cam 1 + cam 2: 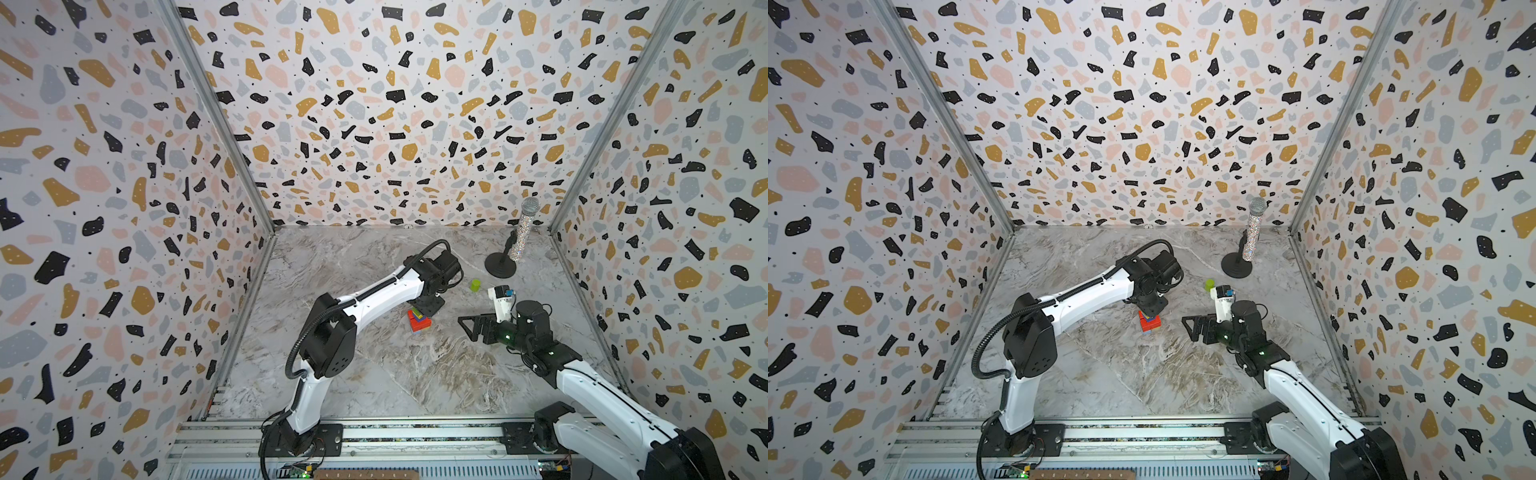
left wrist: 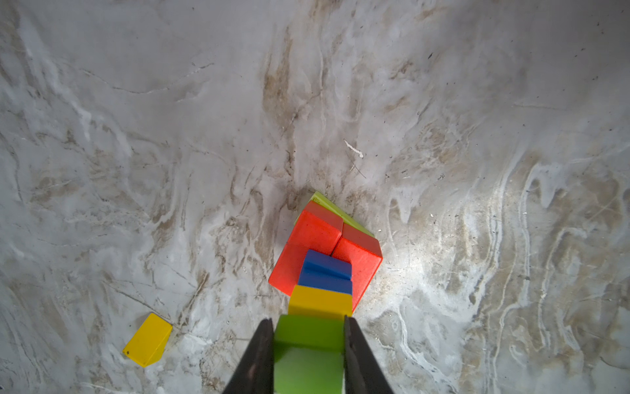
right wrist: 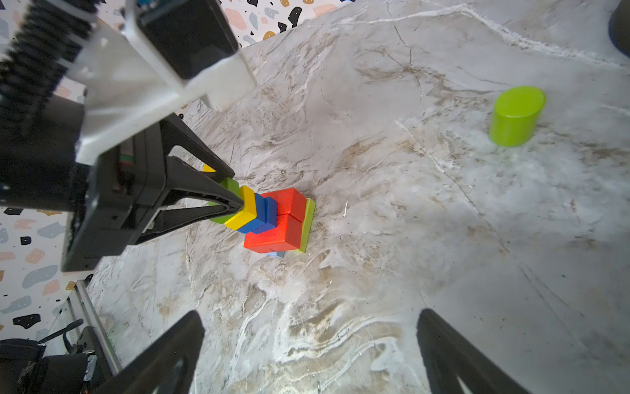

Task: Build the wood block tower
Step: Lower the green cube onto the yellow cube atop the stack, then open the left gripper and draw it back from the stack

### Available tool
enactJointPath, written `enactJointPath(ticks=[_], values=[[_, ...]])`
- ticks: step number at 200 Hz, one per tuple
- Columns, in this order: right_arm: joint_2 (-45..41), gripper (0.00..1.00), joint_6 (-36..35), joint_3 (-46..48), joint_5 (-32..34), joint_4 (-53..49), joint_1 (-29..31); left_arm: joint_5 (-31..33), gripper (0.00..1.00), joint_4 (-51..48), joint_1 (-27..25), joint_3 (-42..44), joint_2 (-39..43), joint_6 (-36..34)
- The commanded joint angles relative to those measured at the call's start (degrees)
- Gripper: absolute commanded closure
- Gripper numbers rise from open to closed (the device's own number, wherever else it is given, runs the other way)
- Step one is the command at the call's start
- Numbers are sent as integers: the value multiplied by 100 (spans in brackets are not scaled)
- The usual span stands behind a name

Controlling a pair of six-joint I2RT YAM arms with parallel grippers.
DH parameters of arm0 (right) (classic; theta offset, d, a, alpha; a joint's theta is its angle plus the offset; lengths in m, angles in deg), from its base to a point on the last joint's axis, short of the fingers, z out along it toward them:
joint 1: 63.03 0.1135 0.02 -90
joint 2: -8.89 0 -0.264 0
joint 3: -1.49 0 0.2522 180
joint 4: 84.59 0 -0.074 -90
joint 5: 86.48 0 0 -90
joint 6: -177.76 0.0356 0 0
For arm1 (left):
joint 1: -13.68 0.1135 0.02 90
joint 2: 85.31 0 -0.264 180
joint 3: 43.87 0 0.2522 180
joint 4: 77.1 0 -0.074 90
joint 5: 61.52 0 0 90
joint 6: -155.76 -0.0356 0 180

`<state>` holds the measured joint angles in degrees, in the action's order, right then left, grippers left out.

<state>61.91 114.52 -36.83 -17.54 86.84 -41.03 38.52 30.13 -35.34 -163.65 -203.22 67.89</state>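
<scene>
Clamping the green cube (image 2: 308,341) by two opposite flat faces with the left gripper (image 2: 308,320), at the top of the tower (image 1: 419,322) near the middle of the worktop (image 1: 395,374). Cannot tell whether resting on the yellow block (image 2: 320,303) beneath or hanging just over it.

Judging by look: painted wood, light, stiff, smooth enough to slide. Best taken squarely by the flat sides. Stacked narrow over two blue blocks (image 2: 325,273), red bricks (image 2: 317,232) and a green slab (image 3: 309,225), so likely to topple under any sideways nudge on release.

Lying loose near the base, apart from it, a yellow brick (image 2: 148,339), hidden under the left arm in both top views.

Standing further right, toward the far right corner, a green cylinder (image 1: 475,285): probably prone to rolling if tipped, better pinched across the curved wall while upright.

Holding the right gripper (image 1: 467,328) to the right of the tower, jaws spread wide, nothing between them.

Keeping clear of the glittery microphone (image 1: 524,232) on its black stand (image 1: 500,264) in the far right corner.
</scene>
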Motion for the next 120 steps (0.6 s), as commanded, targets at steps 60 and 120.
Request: enactJointPath(ticks=[60, 120], values=[[-64, 1, -21, 21, -62, 87, -29, 53, 62, -64, 41, -261, -118, -29], [-54, 1, -22, 21, -77, 89, -29, 70, 50, -81, 42, -305, -74, -13]])
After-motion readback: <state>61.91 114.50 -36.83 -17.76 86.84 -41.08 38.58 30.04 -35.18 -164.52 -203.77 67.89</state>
